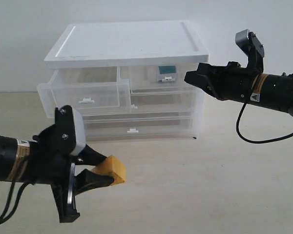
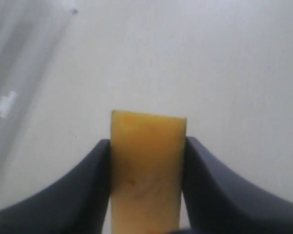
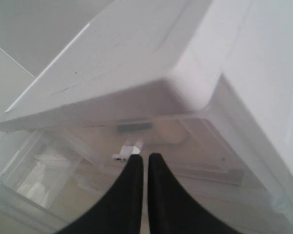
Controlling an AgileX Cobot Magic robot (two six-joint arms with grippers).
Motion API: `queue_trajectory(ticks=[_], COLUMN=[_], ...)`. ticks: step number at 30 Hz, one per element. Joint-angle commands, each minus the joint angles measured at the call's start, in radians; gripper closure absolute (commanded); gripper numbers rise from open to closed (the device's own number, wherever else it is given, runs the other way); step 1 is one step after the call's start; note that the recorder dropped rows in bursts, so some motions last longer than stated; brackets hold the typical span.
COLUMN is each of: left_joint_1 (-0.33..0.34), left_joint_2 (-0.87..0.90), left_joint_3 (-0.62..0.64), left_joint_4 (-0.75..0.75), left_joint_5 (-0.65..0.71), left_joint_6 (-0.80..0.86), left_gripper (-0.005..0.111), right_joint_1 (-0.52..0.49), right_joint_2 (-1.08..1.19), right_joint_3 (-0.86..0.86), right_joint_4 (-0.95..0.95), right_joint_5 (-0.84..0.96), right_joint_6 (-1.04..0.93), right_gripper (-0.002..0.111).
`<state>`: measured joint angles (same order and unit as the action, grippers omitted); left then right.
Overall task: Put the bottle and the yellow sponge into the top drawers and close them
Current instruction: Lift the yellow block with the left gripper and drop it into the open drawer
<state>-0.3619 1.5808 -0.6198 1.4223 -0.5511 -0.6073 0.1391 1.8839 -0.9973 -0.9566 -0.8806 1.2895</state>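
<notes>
My left gripper (image 1: 100, 171) is shut on the yellow sponge (image 1: 113, 169), held above the table in front of the cabinet; in the left wrist view the yellow sponge (image 2: 147, 165) fills the gap between the dark fingers (image 2: 88, 190). The top left drawer (image 1: 83, 90) stands pulled out with nothing in it. The top right drawer (image 1: 158, 78) is pushed in, and the bottle (image 1: 166, 73) lies inside it, its teal label showing through the front. My right gripper (image 1: 189, 77) is shut with nothing in it, its tips at that drawer's right front, by the white tab handle (image 3: 128, 151).
The white-topped cabinet (image 1: 127, 41) stands at the back middle of the beige table (image 1: 195, 185). Below the top pair sit two full-width drawers (image 1: 136, 126), both pushed in. A black cable (image 1: 249, 136) hangs under the right arm.
</notes>
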Motion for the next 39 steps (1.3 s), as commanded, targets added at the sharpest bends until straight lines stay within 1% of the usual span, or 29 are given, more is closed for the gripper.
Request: queue_trajectory(ticks=[1, 2, 4, 8, 12, 14, 17, 20, 24, 29, 32, 39], left_joint_1=[-0.009, -0.009, -0.009, -0.009, -0.009, -0.009, -0.009, -0.009, -0.009, -0.009, -0.009, -0.009], left_joint_2=[-0.161, -0.203, -0.250, -0.317, -0.301, -0.270, -0.213, -0.158, -0.104, -0.052, -0.035, -0.033], left_joint_3=[0.020, 0.020, 0.020, 0.016, -0.014, -0.042, -0.096, -0.155, -0.219, -0.268, -0.295, -0.304], left_joint_4=[-0.110, -0.174, -0.326, -0.641, -0.866, -0.939, -0.956, -0.956, -0.954, -0.860, -0.857, -0.864], left_joint_5=[0.031, 0.050, 0.059, 0.038, 0.041, 0.045, 0.050, 0.052, 0.109, 0.213, 0.271, 0.289], left_joint_6=[0.012, 0.055, 0.193, 0.529, 0.841, 0.945, 1.006, 1.009, 1.076, 1.076, 1.066, 1.028], left_gripper=[0.103, 0.103, 0.103, 0.103, 0.103, 0.103, 0.103, 0.103, 0.103, 0.103, 0.103, 0.103], right_joint_1=[0.000, 0.000, 0.000, 0.000, 0.000, 0.000, 0.000, 0.000, 0.000, 0.000, 0.000, 0.000], right_joint_2=[0.001, 0.001, 0.001, 0.001, 0.001, 0.001, 0.001, 0.001, 0.001, 0.001, 0.001, 0.001], right_joint_3=[-0.004, -0.004, -0.004, -0.004, -0.004, -0.004, -0.004, -0.004, -0.004, -0.004, -0.004, -0.004], right_joint_4=[0.000, 0.000, 0.000, 0.000, 0.000, 0.000, 0.000, 0.000, 0.000, 0.004, 0.000, -0.002], right_joint_5=[-0.005, -0.005, -0.005, -0.005, -0.005, -0.005, -0.003, 0.001, 0.003, 0.010, 0.013, 0.013], right_joint_6=[-0.011, -0.011, -0.011, -0.019, -0.021, -0.021, -0.021, -0.021, -0.023, -0.035, -0.036, -0.036], right_gripper=[0.108, 0.108, 0.108, 0.108, 0.108, 0.108, 0.108, 0.108, 0.108, 0.108, 0.108, 0.108])
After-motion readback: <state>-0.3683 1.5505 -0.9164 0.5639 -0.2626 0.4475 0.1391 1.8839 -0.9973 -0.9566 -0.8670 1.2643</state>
